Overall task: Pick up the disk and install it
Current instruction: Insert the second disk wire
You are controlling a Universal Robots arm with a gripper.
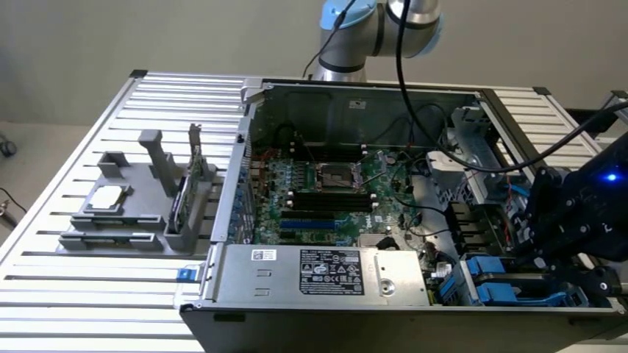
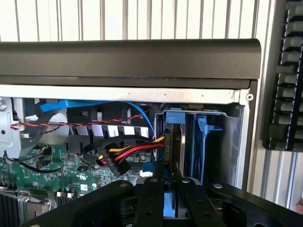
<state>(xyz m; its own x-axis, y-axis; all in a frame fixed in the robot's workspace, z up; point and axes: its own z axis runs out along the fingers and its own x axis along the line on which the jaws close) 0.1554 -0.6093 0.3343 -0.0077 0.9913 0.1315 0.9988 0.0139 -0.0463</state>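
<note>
The gripper (image 2: 170,189) stands with its fingers drawn narrow, apparently pinching the blue carrier edge of the disk (image 2: 182,142) seated upright in the drive bay just beyond it, so the red-and-yellow cable bundle (image 2: 128,153) beside it could snag.

The exterior view looks down from high and well back at the open computer case (image 1: 343,213) on the counter (image 1: 88,287). The wrist view looks closely into its drive bay (image 2: 199,142), which both views share.
</note>
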